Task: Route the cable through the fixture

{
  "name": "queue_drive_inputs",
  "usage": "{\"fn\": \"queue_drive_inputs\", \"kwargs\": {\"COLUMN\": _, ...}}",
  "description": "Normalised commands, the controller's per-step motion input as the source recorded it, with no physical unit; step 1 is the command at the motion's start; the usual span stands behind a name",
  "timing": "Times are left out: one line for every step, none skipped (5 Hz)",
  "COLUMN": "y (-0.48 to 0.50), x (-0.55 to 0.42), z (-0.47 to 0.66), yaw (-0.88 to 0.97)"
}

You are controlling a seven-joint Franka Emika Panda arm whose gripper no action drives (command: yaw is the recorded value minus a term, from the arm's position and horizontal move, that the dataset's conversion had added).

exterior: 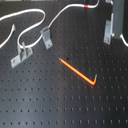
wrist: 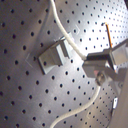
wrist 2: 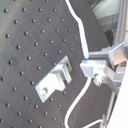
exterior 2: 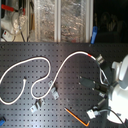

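The white cable (exterior 2: 42,60) snakes across the black perforated board (exterior 2: 20,112), looping from the second exterior view's left, dipping past the two grey metal fixture clips (exterior 2: 54,94) and (exterior 2: 36,106), then arching up to a red band (exterior 2: 89,55) before it runs down toward the arm. In both wrist views the cable passes between the gripper (wrist 2: 92,67) fingers, and the jaws look closed to a narrow gap around it, so it appears to be held, though actual contact is hard to confirm at this sharpness. The nearer clip (wrist 2: 55,82) sits just beside the held stretch of cable, apart from it and not yet threaded. By my reading the step in hand is carrying the gripped cable toward the clip; the next move calls for lowering the cord into line with the clip's slot and drawing it through without dragging the slack loops. The first exterior view shows the orange L-shaped rod (exterior: 78,71) lying well clear of the clips (exterior: 46,36), while the wrist views alone reveal how the cord sits in the fingers.
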Motion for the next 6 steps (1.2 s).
{"fn": "queue_drive_inputs", "kwargs": {"y": -0.01, "x": -0.34, "z": 0.51, "yaw": 0.0}}
{"fn": "queue_drive_inputs", "kwargs": {"y": 0.063, "x": -0.271, "z": 0.38, "yaw": 0.25}}
{"fn": "queue_drive_inputs", "kwargs": {"y": 0.268, "x": -0.085, "z": 0.06, "yaw": 0.27}}
{"fn": "queue_drive_inputs", "kwargs": {"y": 0.347, "x": 0.192, "z": 0.11, "yaw": 0.17}}
{"fn": "queue_drive_inputs", "kwargs": {"y": 0.248, "x": 0.217, "z": 0.05, "yaw": 0.31}}
{"fn": "queue_drive_inputs", "kwargs": {"y": 0.007, "x": -0.018, "z": 0.5, "yaw": -0.05}}
